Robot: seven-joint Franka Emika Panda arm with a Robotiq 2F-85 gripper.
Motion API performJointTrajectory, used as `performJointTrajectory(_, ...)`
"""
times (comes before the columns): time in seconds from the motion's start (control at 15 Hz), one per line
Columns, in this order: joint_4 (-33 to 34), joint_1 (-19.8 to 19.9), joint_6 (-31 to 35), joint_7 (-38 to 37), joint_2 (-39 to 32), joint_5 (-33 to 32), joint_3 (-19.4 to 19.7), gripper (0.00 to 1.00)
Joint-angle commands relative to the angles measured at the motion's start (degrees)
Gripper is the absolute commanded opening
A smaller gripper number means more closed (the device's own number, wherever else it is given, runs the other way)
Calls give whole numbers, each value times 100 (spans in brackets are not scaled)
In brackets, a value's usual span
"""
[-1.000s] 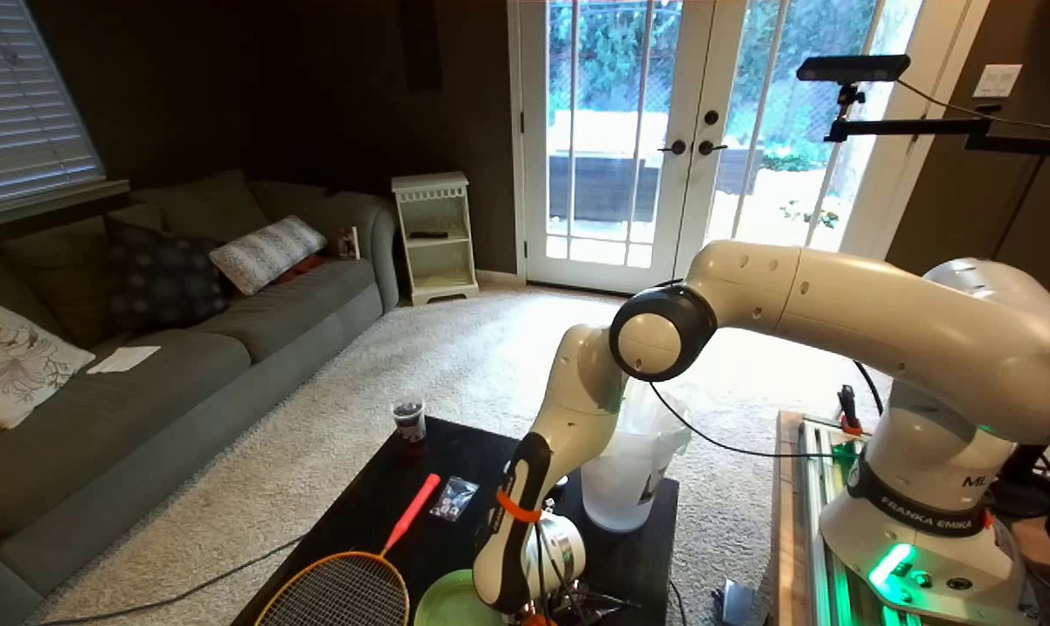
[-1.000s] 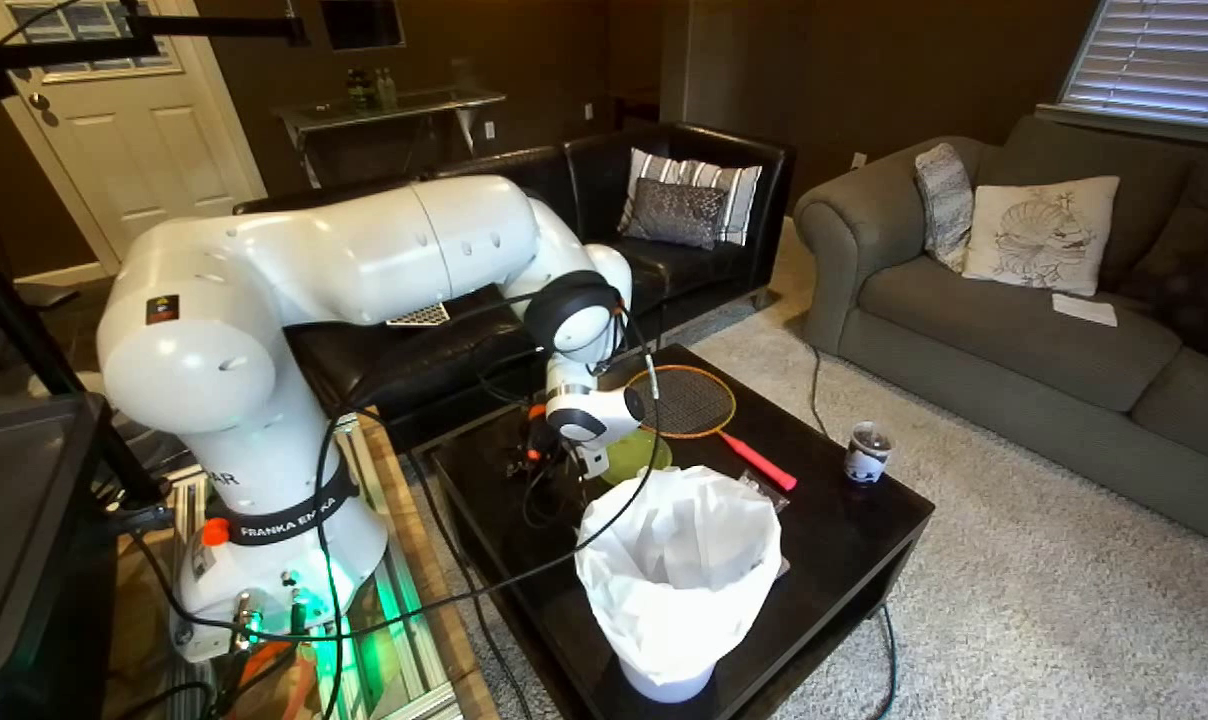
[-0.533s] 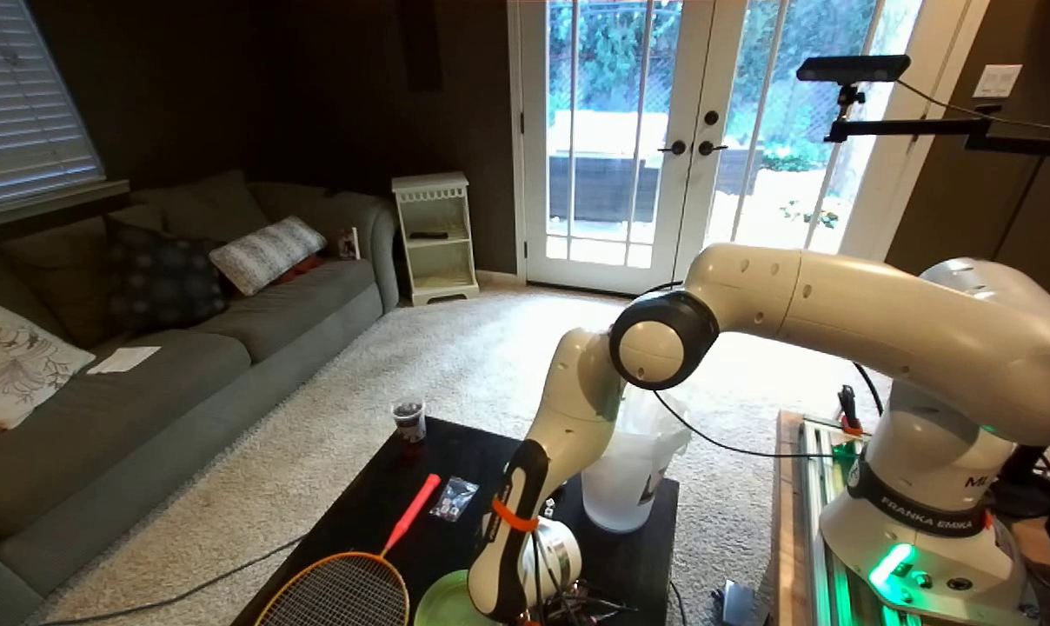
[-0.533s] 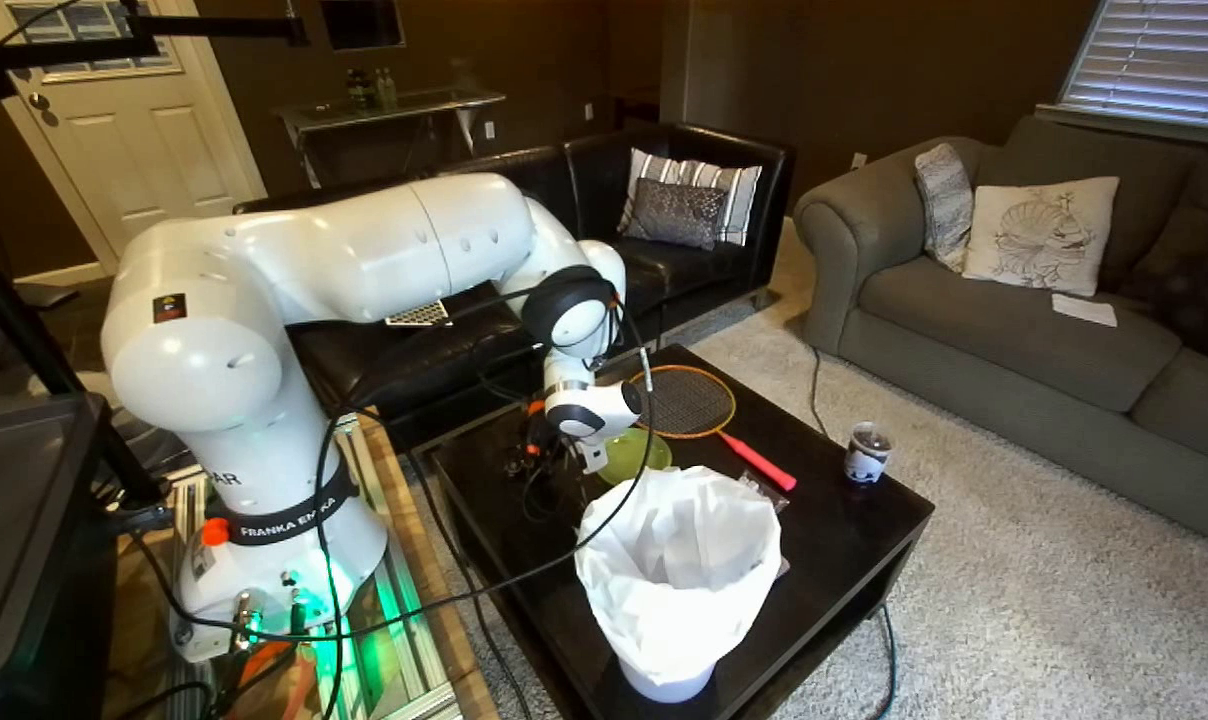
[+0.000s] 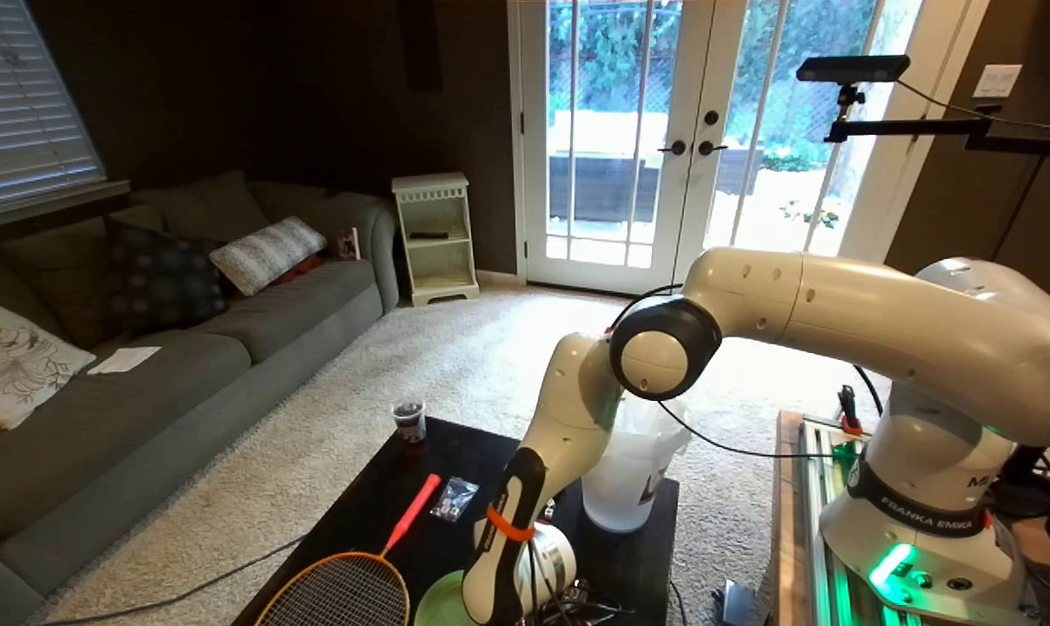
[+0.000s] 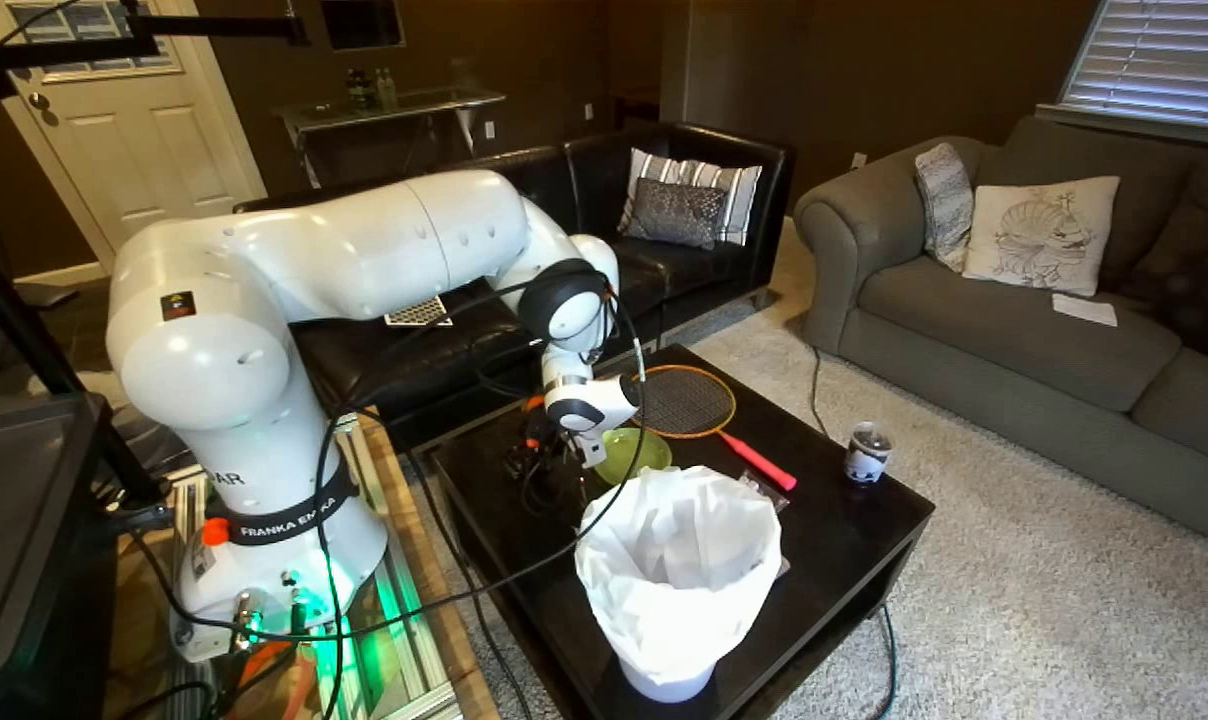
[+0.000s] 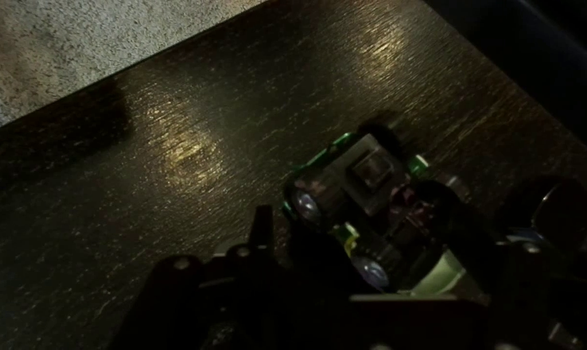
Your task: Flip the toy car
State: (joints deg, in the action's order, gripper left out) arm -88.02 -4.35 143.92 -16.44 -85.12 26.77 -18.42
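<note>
1. I can make out the toy car (image 7: 361, 189) only in the wrist view, lying on the tabletop (image 7: 254, 92) well in from the edge by the carpet (image 7: 79, 53). The panelled face turned up looks like its underside, so I judge the flip not yet done.
2. My claw (image 7: 388, 214) is spread wide about it and seems to hold nothing: the left-hand finger (image 7: 262, 228) stands apart from the car; the right-hand one is lost in the dark, so contact there I can't tell. Grip, roll and release are left.
3. A black cable (image 5: 768, 455) trails from the arm (image 5: 881, 313); it could snag as I roll.
4. The green dish (image 6: 622, 455), just beside the arm's end, narrows my room.
5. The lined bin (image 6: 664, 620), near the nearest corner in an exterior view, bars a low swing.
6. The racket (image 6: 684, 402) has its head by the far edge, a small clear bag (image 5: 455, 499) near its handle.
7. The cup (image 6: 867, 455), by the right corner, is out of my way.
</note>
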Motion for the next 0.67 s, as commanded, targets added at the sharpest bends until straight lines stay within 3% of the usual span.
performJointTrajectory(0.0, 171, -195, -221, -178, 0, 73, 139, 80)
performJointTrajectory(0.13, 193, -224, -239, -206, 0, 73, 163, 73)
performJointTrajectory(0.2, 199, -234, -244, -228, 0, 73, 173, 75)
performJointTrajectory(0.33, 210, -255, -254, -263, 0, 66, 188, 63)
performJointTrajectory(0.4, 213, -270, -246, -285, 1, 63, 199, 49)
performJointTrajectory(0.6, 218, -287, -227, -337, 1, 57, 211, 27)
